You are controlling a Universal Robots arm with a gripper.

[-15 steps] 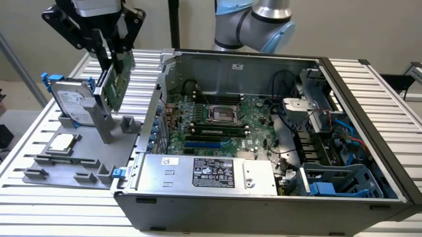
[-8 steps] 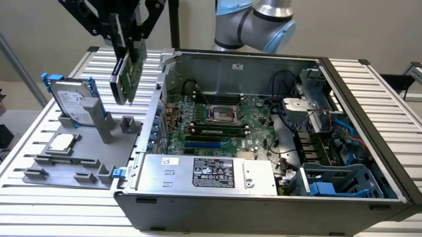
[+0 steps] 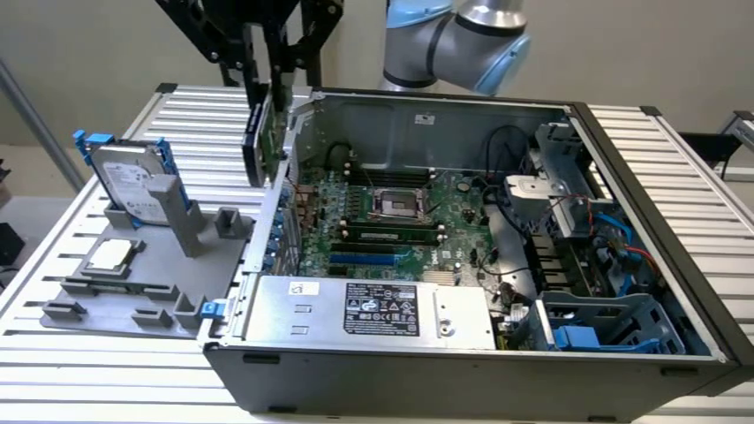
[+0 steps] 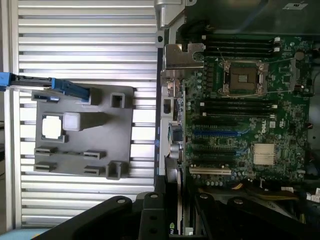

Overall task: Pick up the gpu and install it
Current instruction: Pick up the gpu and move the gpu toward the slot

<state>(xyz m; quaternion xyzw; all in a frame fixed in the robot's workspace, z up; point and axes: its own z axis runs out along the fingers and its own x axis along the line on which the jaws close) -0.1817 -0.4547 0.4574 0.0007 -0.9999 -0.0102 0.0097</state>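
My black gripper point(image 3: 268, 75) hangs at the upper part of the exterior view's left, shut on the gpu point(image 3: 260, 132). The gpu is a thin flat card held upright and edge-on, dark on one face and green on the other. It hovers over the left wall of the open computer case point(image 3: 659, 221), beside the motherboard point(image 3: 389, 212). In the wrist view the gpu point(image 4: 176, 185) runs as a narrow edge out from my gripper point(image 4: 175, 220), above the case wall and next to the motherboard point(image 4: 240, 100) and its blue slot point(image 4: 215, 133).
A grey fixture tray point(image 3: 141, 300) on the slatted table at the exterior view's left holds a silver hard drive with blue rails point(image 3: 130, 181) and a square chip point(image 3: 109, 256). The power supply point(image 3: 377, 309) fills the case's near side. Drive cages and cables point(image 3: 577, 230) crowd the right.
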